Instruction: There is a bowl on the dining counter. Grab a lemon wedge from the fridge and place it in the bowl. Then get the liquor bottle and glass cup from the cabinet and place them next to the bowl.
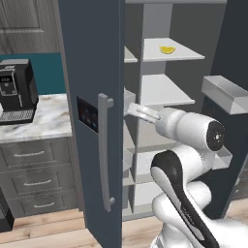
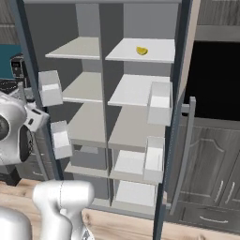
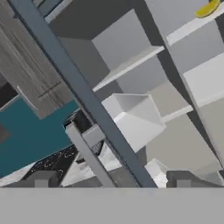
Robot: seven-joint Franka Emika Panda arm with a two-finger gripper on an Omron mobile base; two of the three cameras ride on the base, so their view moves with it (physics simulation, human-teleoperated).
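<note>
The fridge stands open, and a yellow lemon wedge lies on its top right shelf. My gripper is open, its two dark fingertips spread wide with nothing gripped between them. It hovers by the inner edge of the open left fridge door, well below and left of the lemon. The door's grey handle shows just ahead of the fingertips. In the left base view my wrist reaches behind that door's edge. The bowl, liquor bottle and glass cup are out of view.
The right fridge door also stands open, with white bins on it. More bins hang on the left door. A black coffee machine sits on the marble counter to the left. Dark wooden cabinets are at the right.
</note>
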